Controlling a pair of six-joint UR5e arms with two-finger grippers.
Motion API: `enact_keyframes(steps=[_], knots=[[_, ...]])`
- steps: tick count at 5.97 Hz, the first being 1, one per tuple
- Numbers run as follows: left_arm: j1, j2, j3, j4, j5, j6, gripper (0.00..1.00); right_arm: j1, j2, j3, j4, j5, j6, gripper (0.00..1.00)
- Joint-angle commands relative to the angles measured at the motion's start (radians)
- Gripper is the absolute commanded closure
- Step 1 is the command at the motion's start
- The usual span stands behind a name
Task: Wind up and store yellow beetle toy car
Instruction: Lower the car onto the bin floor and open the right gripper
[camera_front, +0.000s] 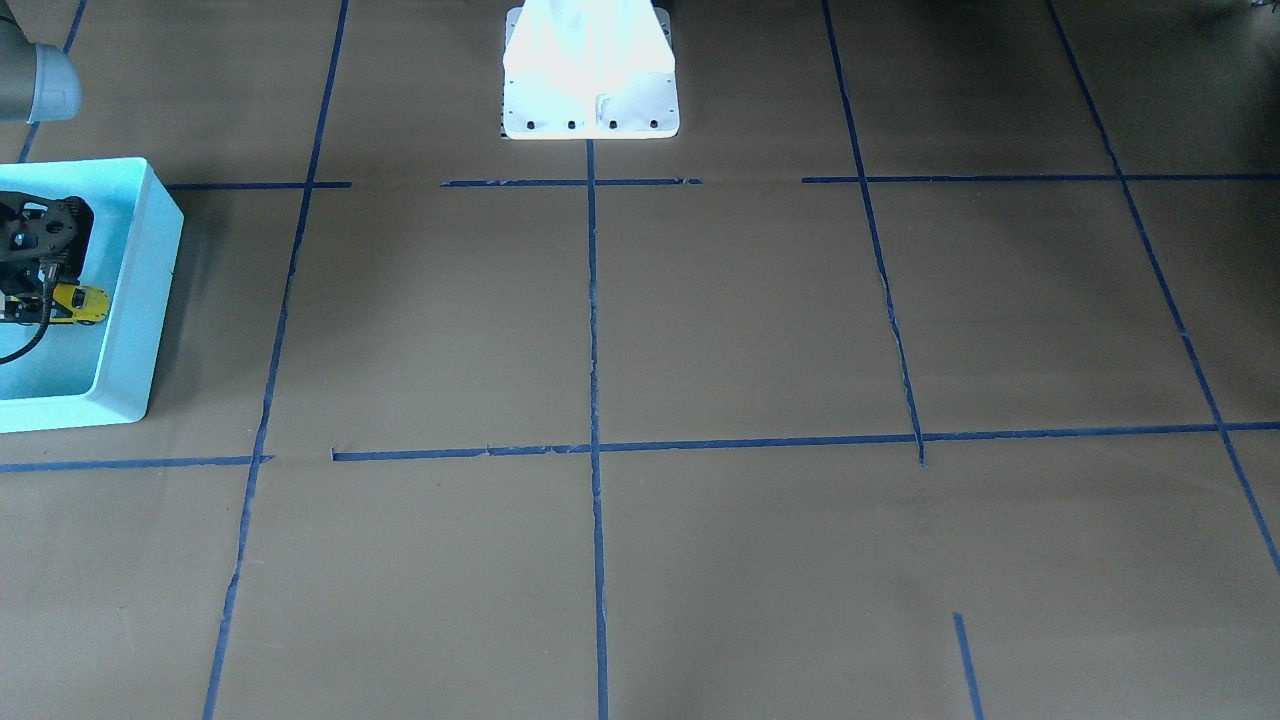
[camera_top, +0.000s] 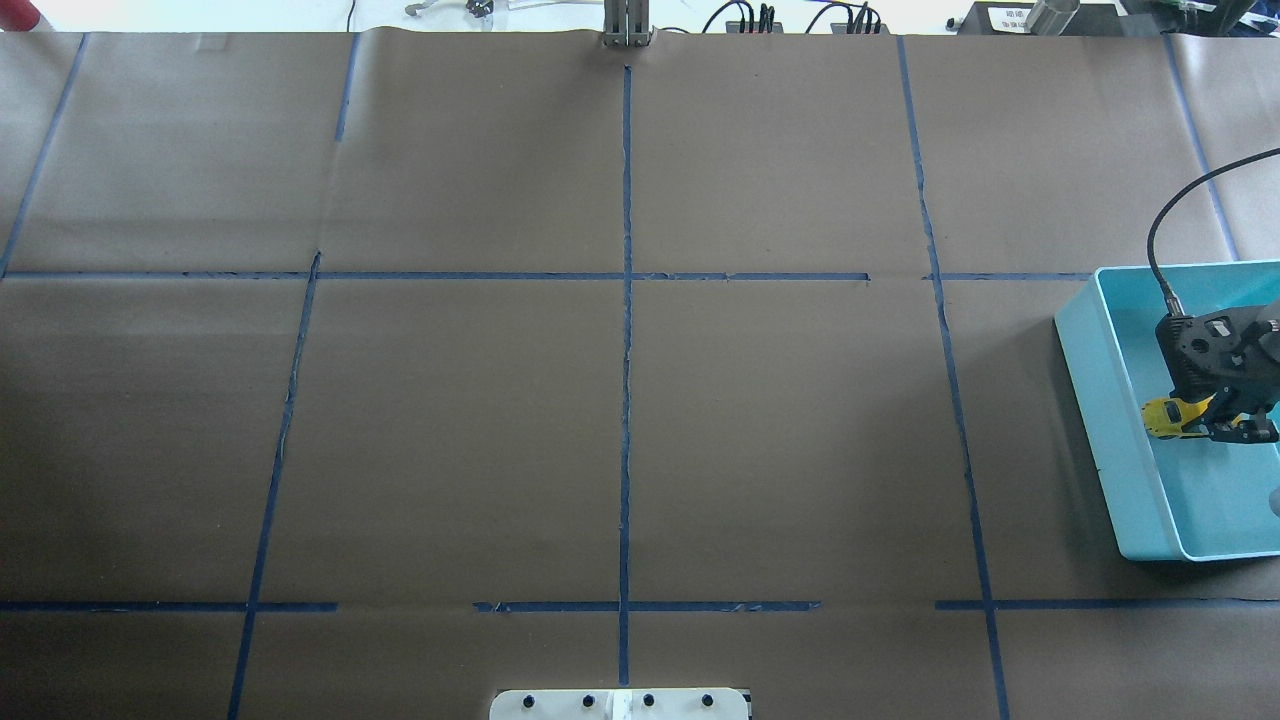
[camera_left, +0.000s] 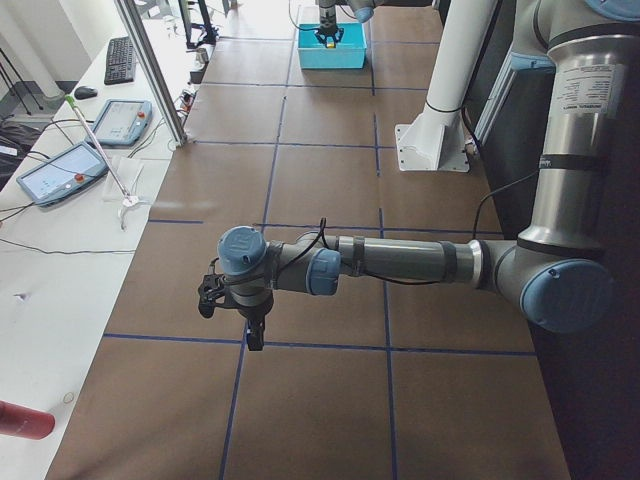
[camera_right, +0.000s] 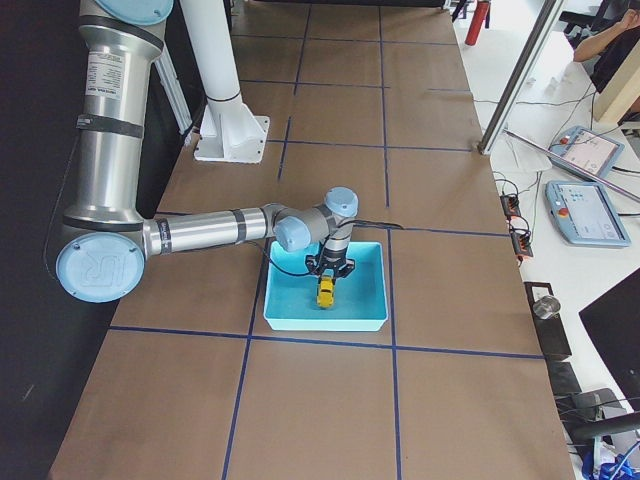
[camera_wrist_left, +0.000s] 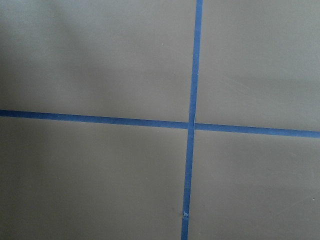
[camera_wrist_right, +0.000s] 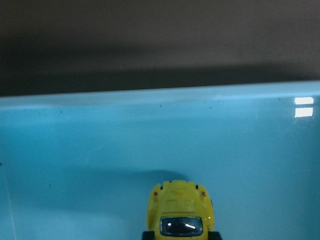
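The yellow beetle toy car (camera_top: 1168, 417) hangs inside the turquoise bin (camera_top: 1088, 380) at the table's right end, held in my right gripper (camera_top: 1215, 422), which is shut on it. The car shows at the bottom of the right wrist view (camera_wrist_right: 180, 210), rear toward the bin's wall (camera_wrist_right: 150, 130), with its shadow on the blue surface behind it. It also shows in the front-facing view (camera_front: 85, 303) and the right side view (camera_right: 326, 292). My left gripper (camera_left: 250, 330) hovers over bare table at the other end; I cannot tell whether it is open or shut.
Brown paper with blue tape lines (camera_top: 626, 330) covers the table. The robot's white base (camera_front: 590, 80) stands at the middle of the near edge. The left wrist view shows only a tape cross (camera_wrist_left: 190, 125). Operator tablets (camera_left: 60, 170) lie on a side bench.
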Motion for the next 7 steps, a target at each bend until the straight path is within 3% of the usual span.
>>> enact_keyframes(steps=[1, 2, 4, 7], knots=[[0.0, 0.0, 0.0, 0.0, 0.0, 0.0, 0.0, 0.0, 0.0, 0.0, 0.001, 0.002, 0.002, 0.33], [0.0, 0.0, 0.0, 0.0, 0.0, 0.0, 0.0, 0.001, 0.0, 0.002, 0.001, 0.002, 0.002, 0.22], [0.0, 0.0, 0.0, 0.0, 0.0, 0.0, 0.0, 0.009, -0.009, 0.075, -0.002, 0.046, 0.008, 0.15], [0.001, 0.0, 0.0, 0.0, 0.0, 0.0, 0.0, 0.249, -0.087, 0.122, -0.055, 0.128, 0.008, 0.14]])
